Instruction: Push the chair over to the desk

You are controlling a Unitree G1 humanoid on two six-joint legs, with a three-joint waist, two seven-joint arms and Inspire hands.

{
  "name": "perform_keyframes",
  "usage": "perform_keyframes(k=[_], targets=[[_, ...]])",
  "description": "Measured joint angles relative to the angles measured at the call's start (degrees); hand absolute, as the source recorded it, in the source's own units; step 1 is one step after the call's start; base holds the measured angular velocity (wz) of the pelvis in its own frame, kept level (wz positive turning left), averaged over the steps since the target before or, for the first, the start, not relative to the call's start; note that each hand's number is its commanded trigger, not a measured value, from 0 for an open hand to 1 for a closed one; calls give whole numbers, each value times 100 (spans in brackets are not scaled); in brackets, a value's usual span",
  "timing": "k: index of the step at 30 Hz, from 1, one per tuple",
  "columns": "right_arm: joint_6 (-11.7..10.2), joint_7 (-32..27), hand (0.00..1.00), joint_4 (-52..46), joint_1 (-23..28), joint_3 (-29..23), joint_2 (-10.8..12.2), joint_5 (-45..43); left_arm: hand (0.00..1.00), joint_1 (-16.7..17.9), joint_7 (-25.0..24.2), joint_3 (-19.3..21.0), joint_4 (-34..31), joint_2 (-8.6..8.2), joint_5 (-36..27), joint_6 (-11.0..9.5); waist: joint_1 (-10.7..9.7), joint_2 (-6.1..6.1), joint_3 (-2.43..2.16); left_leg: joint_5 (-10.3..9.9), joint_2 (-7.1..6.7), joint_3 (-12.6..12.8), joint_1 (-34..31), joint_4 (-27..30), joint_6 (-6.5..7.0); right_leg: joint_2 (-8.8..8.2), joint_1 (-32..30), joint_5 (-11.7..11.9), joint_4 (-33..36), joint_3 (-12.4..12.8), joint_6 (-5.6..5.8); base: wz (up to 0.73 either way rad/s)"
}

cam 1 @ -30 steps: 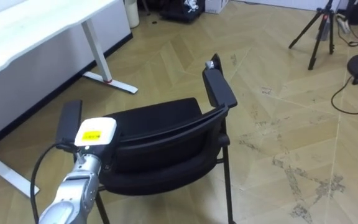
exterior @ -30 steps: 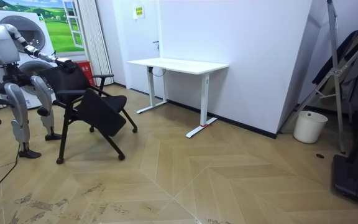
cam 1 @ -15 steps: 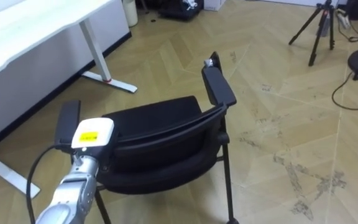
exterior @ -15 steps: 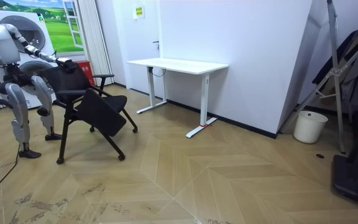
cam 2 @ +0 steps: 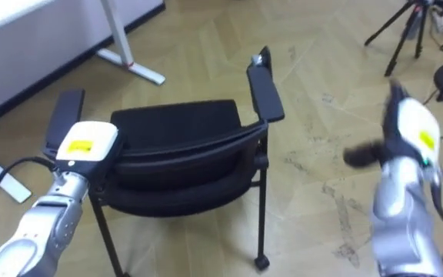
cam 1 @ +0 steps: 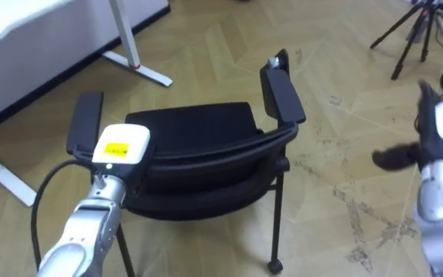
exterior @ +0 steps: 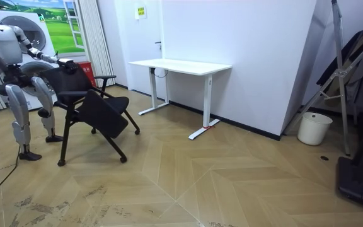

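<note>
A black chair (cam 1: 198,158) with two armrests stands on the wood floor, its backrest nearest me and its seat facing the white desk. My left hand (cam 1: 118,148) sits at the left end of the backrest's top edge, with its fingers hidden behind the hand. My right hand (cam 1: 437,138) is raised to the right of the chair, clear of it, with dark fingers (cam 1: 394,158) stretched out toward the right armrest (cam 1: 283,96). In the room view I stand behind the chair (exterior: 90,101) at the room view's left.
A white desk (exterior: 181,65) stands a little beyond the chair, its foot (cam 1: 137,68) near the seat's front. A tripod (cam 1: 415,35) stands at the far right. A white bin (exterior: 314,128) sits by the wall in the room view.
My right hand has come up into view at the right of the chair. The eye views have tipped downward. The chair and my left hand stay where they were.
</note>
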Motion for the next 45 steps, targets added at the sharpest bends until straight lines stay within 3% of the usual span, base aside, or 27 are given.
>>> perform_keyframes(k=[4,9,17,20,27,31,34,39,45], targets=[[-154,225,0,-468,-296,285,-130,-218,100,-189,-10,-46,57,90,-13,-140,29,-16,7,0,9,-18,-98,43,0,2,-42,0,-1,-73,-1,11],[-364,785,0,-1159,-421,527,-477,-222,100,-353,-35,-50,171,194,-17,-347,157,-97,43,0,10,-16,-77,25,0,4,-26,2,-4,-60,-3,0],[-418,1634,0,-1631,-621,829,-614,-589,100,-580,-39,-71,383,245,-16,-585,271,-221,38,0,11,-18,-78,3,0,6,-24,2,-9,-69,-3,0],[-463,1817,0,-1768,-622,1096,-806,-647,100,-633,-63,-133,391,298,-22,-643,327,-275,19,0,11,-50,-74,6,0,7,9,2,-13,-83,-4,2],[-606,2353,0,-1775,-621,1671,-1329,-657,100,-759,-65,-278,471,345,-44,-723,377,-298,27,0,12,-154,-72,-13,-1,13,59,5,-8,-188,-8,6],[-639,2533,0,-1771,-621,1797,-1409,-641,100,-849,-66,-400,502,371,-95,-745,432,-316,39,0,14,-163,-80,6,-1,13,56,6,-8,-212,-10,1],[-713,2756,0,-1772,-621,1825,-1474,-300,100,-897,-94,-453,433,465,-192,-786,442,-336,50,-1,14,-172,-124,11,-2,14,39,7,-9,-216,-11,0],[-855,3274,0,-1777,-621,1881,-1832,479,100,-945,-101,-456,465,555,-255,-961,489,-334,49,0,14,-181,-148,31,-2,17,7,10,-2,-189,-16,0],[-849,3991,0,-1777,-621,1908,-1852,796,100,-946,-101,-454,514,571,-264,-960,486,-334,49,0,14,-167,-124,28,-2,17,18,10,0,-133,-16,-3]])
